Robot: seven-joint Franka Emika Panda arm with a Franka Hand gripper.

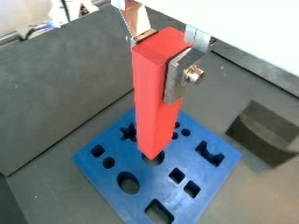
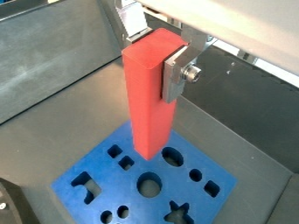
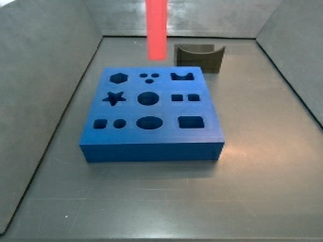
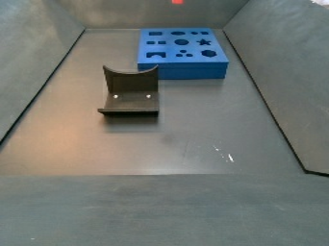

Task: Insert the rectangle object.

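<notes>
My gripper is shut on the upper end of the rectangle object, a long red-orange bar that hangs upright. Its silver fingers clamp the bar's sides in both wrist views; the gripper and bar look the same there. The bar's lower end hovers over the blue block with shaped holes, beside a round hole. In a side view the bar ends a little above the block's far edge. The gripper is out of frame in both side views.
A dark olive U-shaped piece sits on the grey floor beyond the block, apart from it; it also shows in a side view and a wrist view. Grey sloping walls enclose the floor. The block lies near one end.
</notes>
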